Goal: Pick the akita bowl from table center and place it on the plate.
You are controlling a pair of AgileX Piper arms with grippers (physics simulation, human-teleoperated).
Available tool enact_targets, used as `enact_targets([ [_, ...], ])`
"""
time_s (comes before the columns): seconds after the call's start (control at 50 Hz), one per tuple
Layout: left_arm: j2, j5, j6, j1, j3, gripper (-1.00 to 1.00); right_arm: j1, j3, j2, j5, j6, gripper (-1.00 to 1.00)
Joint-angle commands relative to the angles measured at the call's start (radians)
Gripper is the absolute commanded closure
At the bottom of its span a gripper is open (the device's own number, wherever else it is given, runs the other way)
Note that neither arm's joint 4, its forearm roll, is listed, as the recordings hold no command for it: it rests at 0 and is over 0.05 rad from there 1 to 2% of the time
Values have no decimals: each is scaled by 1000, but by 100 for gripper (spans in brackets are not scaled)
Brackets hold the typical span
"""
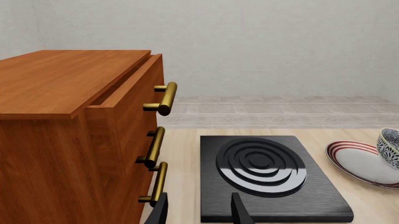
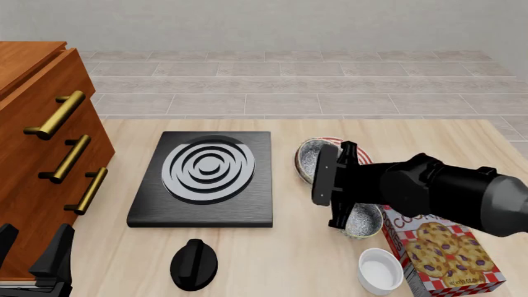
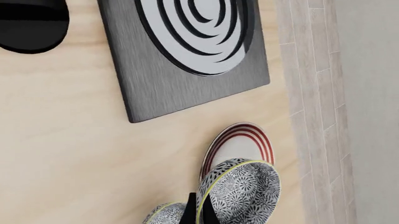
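Note:
My right gripper (image 2: 323, 166) is shut on the rim of the akita bowl (image 2: 308, 159), which is tilted steeply on its side. The bowl hangs over the plate (image 2: 332, 142), a white plate with dark-red rings that is mostly hidden behind the bowl and the arm. In the right wrist view the speckled akita bowl (image 3: 242, 191) sits in the right gripper (image 3: 201, 211), just in front of the plate (image 3: 240, 142). The left wrist view shows the plate (image 1: 361, 163) and the bowl (image 1: 390, 145) at its edge. My left gripper (image 1: 199, 212) stands open near the table's front left.
A second speckled bowl (image 2: 363, 221) lies under the right arm. A small white bowl (image 2: 379, 270) and a cookie box (image 2: 441, 249) stand at the front right. The black stove (image 2: 206, 176) fills the middle, a black knob (image 2: 194, 264) lies before it, and a wooden drawer cabinet (image 2: 41, 142) stands at the left.

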Motion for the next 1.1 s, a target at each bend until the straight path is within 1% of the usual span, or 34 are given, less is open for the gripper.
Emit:
enact_targets([
  [0.02, 0, 0, 0, 0, 0, -100, -39, -118, 24, 42, 82, 100],
  [0.06, 0, 0, 0, 0, 0, -100, -57, -131, 39, 46, 101, 100],
  [0.08, 1, 0, 0, 0, 0, -100, -57, -123, 44, 34, 93, 100],
  [0.14, 1, 0, 0, 0, 0, -100, -66, -154, 64, 41, 143, 100],
  [0.22, 0, 0, 0, 0, 0, -100, -63, -168, 97, 36, 181, 100],
  [0.24, 0, 0, 0, 0, 0, -100, -74, -187, 107, 34, 202, 100],
  [0.26, 0, 0, 0, 0, 0, -100, -82, -198, 110, 35, 209, 100],
  [0.28, 0, 0, 0, 0, 0, -100, -82, -198, 110, 35, 209, 100],
  [0.3, 0, 0, 0, 0, 0, -100, -56, -178, 119, 39, 230, 100],
  [0.34, 0, 0, 0, 0, 0, -100, -75, -181, 117, 19, 255, 100],
  [0.36, 0, 0, 0, 0, 0, -100, -80, -165, 113, -8, 236, 100],
  [0.48, 1, 0, 0, 0, 0, -100, -106, -137, 138, -67, 230, 100],
  [0.52, 1, 0, 0, 0, 0, -100, -117, -124, 155, -111, 211, 100],
  [0.56, 0, 0, 0, 0, 0, -100, -115, -129, 162, -113, 218, 100],
  [0.58, 0, 0, 0, 0, 0, -100, -129, -118, 174, -146, 200, 100],
  [0.62, 0, 0, 0, 0, 0, -100, -132, -116, 181, -159, 196, 100],
  [0.66, 0, 0, 0, 0, 0, -100, -142, -115, 194, -185, 179, 100],
  [0.68, 0, 0, 0, 0, 0, -100, -146, -127, 211, -200, 186, 100],
  [0.7, 1, 0, 0, 0, 0, -100, -146, -139, 222, -206, 205, 100],
  [0.76, 0, 0, 0, 0, 0, -100, -160, -155, 246, -218, 213, 100],
  [0.8, 0, 0, 0, 0, 0, -100, -163, -179, 264, -213, 240, 100],
  [0.82, 0, 0, 0, 0, 0, -100, -155, -208, 288, -207, 270, 100],
  [0.84, 0, 0, 0, 0, 0, -100, -155, -208, 289, -207, 270, 100],
  [0.86, 0, 0, 0, 0, 0, -100, -159, -238, 311, -196, 298, 100],
  [1.0, 0, 0, 0, 0, 0, -100, -185, -311, 371, -189, 320, 100],
  [1.04, 0, 0, 0, 0, 0, -100, -184, -355, 395, -154, 362, 100],
  [1.08, 0, 0, 0, 0, 0, -100, -183, -362, 405, -149, 360, 100],
  [1.1, 0, 0, 0, 0, 0, -100, -184, -371, 413, -143, 368, 100],
])
